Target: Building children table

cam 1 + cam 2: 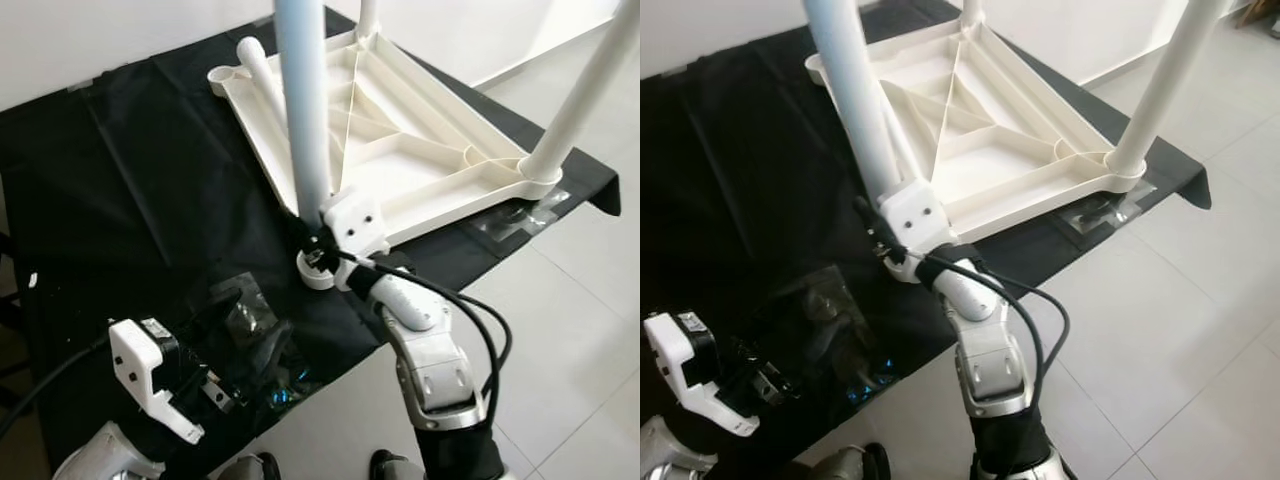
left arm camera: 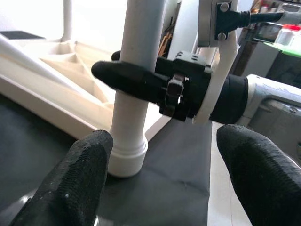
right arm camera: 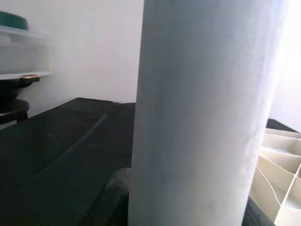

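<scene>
Right end effector clasping an upright table leg at a corner of the inverted tabletop.

The right end effector (image 1: 318, 243) is closed around the white leg (image 1: 303, 110) just above the socket at the near corner of the upside-down tabletop (image 1: 400, 150). The leg's long axis is roughly vertical, and the leg is seated in that socket. The left end effector (image 2: 164, 183) hovers near, fingers (image 2: 70, 183) spread and empty; the right arm is plainly nearer.
</scene>
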You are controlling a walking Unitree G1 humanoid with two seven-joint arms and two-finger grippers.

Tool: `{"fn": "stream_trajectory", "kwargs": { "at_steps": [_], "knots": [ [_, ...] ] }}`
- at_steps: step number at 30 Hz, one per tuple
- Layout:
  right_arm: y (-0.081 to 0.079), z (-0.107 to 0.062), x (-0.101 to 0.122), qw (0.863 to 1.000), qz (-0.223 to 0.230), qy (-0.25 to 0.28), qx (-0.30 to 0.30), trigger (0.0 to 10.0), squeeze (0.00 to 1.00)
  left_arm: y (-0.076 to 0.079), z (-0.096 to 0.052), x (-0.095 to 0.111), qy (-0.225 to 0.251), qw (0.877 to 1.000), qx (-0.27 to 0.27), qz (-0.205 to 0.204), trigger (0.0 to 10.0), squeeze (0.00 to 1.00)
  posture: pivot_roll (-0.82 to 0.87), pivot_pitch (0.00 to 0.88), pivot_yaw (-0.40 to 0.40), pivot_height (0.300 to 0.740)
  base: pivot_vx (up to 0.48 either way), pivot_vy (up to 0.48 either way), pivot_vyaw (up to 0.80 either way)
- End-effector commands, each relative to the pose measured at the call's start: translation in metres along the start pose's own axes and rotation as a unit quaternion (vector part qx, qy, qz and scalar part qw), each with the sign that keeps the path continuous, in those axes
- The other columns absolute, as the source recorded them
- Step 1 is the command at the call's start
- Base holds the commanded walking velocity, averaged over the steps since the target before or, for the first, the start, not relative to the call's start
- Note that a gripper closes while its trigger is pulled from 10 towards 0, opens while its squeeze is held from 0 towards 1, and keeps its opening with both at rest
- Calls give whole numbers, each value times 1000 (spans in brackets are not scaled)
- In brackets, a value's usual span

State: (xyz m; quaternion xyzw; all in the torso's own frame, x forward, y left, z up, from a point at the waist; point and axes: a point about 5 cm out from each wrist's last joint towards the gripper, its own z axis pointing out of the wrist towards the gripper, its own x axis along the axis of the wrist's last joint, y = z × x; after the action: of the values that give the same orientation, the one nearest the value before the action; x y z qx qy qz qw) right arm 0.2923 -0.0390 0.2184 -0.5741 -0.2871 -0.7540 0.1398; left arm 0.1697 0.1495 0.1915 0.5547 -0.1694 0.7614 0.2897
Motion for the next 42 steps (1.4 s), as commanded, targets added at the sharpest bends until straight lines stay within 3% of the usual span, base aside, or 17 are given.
{"fn": "stream_trajectory", "kwargs": {
  "at_steps": [1,2,3,4,5,8,9,12,17,18,20,25,28,34,35,36,42],
  "knots": [
    [-6,1,-29,996,6,-85,4,7569,0,0,-3,-2,-3,1000,4,-2,10000,0,22,232,7,740,0,0,0],
    [-7,2,-28,996,9,-88,6,7569,0,0,-3,-2,-3,1000,5,-1,10000,0,22,232,7,740,0,0,0],
    [-7,5,-24,996,22,-76,27,10000,0,0,-3,-2,-3,1000,6,-1,10000,0,25,235,12,740,0,0,0],
    [-7,5,-24,996,22,-76,27,10000,0,0,-3,-2,-3,1000,6,-1,10000,0,25,235,12,740,0,0,0],
    [-8,6,-19,996,31,-69,36,10000,949,0,-3,-2,-3,1000,6,0,10000,0,25,235,12,740,0,0,0],
    [-1,14,-3,994,51,-26,96,10000,1000,0,-3,-1,-3,1000,4,-2,10000,0,26,245,10,740,0,0,0],
    [7,18,10,986,44,6,161,10000,1000,1,-3,-1,-3,1000,4,-3,10000,0,26,249,8,740,0,0,0],
    [10,18,14,983,34,13,182,10000,1000,1,-3,-1,-3,1000,4,-4,10000,0,30,251,7,740,0,0,0],
    [27,23,24,959,-9,36,281,10000,1000,3,-4,0,-3,1000,4,-3,10000,0,43,264,1,740,0,0,0],
    [37,28,26,946,-29,37,321,10000,0,4,-5,1,-3,1000,4,-3,10000,0,52,269,1,740,0,0,0],
    [51,34,29,930,-48,31,363,10000,0,5,-6,2,-3,1000,4,-2,10000,0,58,273,-1,740,0,0,0],
    [60,42,33,926,-46,27,375,10000,0,7,-7,2,-4,1000,5,-3,10000,0,61,280,-1,740,0,0,0],
    [71,55,46,914,4,46,403,10000,0,9,-9,4,-5,1000,6,-5,10000,0,73,291,0,740,0,0,0],
    [73,58,44,901,21,33,432,9412,0,10,-10,4,-7,1000,7,-8,10000,0,78,299,-3,740,0,0,0],
    [73,58,42,897,26,26,441,706,0,10,-10,5,-7,1000,8,-10,10000,0,78,301,-3,740,0,0,0],
    [73,59,41,894,28,23,448,0,0,11,-11,5,-8,1000,9,-11,10000,0,79,303,-4,740,0,0,0],
    [74,62,40,893,36,32,448,0,0,11,-11,6,-8,1000,12,-11,10000,0,79,304,-5,740,0,0,0]
  ]
}}
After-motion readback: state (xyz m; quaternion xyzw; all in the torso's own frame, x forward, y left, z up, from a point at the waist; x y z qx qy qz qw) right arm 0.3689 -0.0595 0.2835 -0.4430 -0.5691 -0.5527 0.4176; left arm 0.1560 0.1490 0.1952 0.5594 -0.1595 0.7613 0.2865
